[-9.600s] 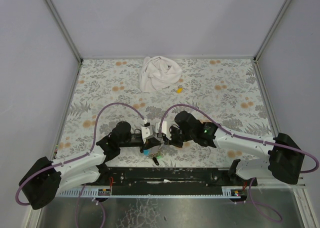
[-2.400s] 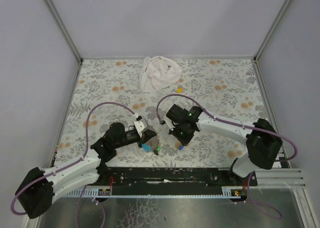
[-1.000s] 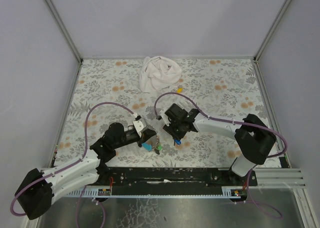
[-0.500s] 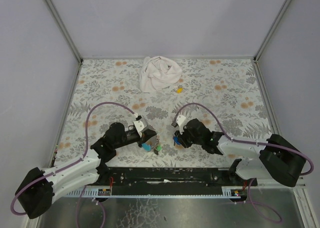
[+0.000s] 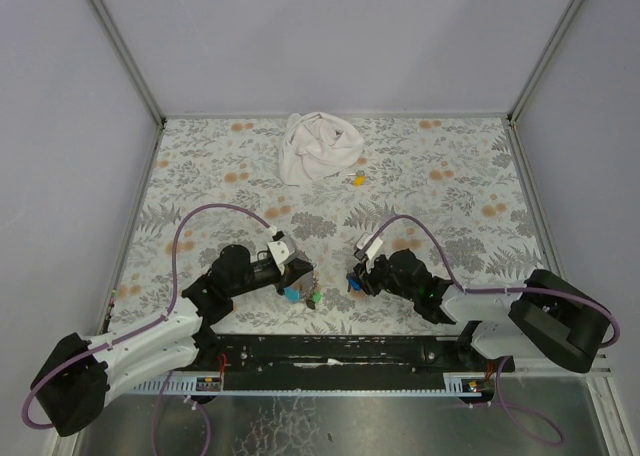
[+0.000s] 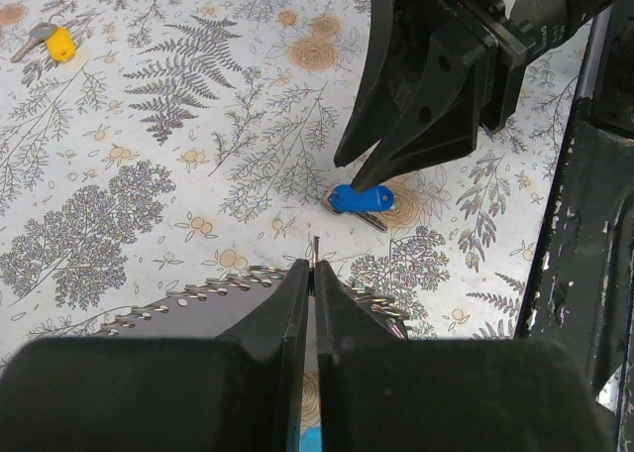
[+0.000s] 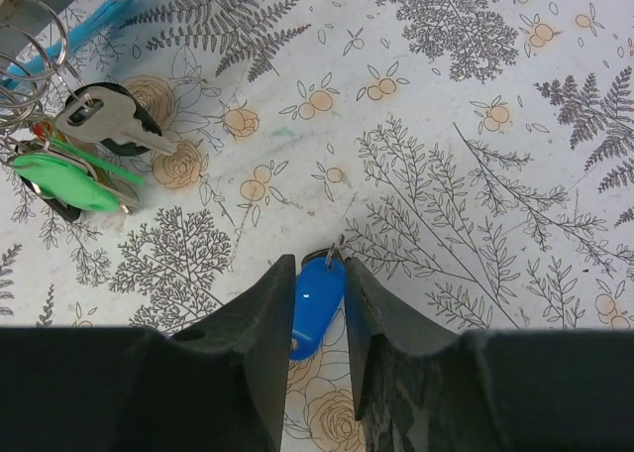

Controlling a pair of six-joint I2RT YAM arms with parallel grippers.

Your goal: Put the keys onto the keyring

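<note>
I find the left arm stretched low along the near edge of the floral-print table [image 5: 450, 176], its left tool [image 6: 312, 274] pressed together on the thin wire keyring [image 7: 30, 60], where the green-capped keys [image 7: 61, 182] hang. Opposite, the right arm angles nose-down. Its right tool [image 7: 317, 266] is part open over the smooth plastic cap of the blue key [image 7: 315, 308], low over the table, near the ring but apart from it.

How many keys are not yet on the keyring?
2. A blue key sits under the right gripper on the table; a yellow key lies near the white cloth. The left gripper holds the keyring. More may be hidden.
</note>
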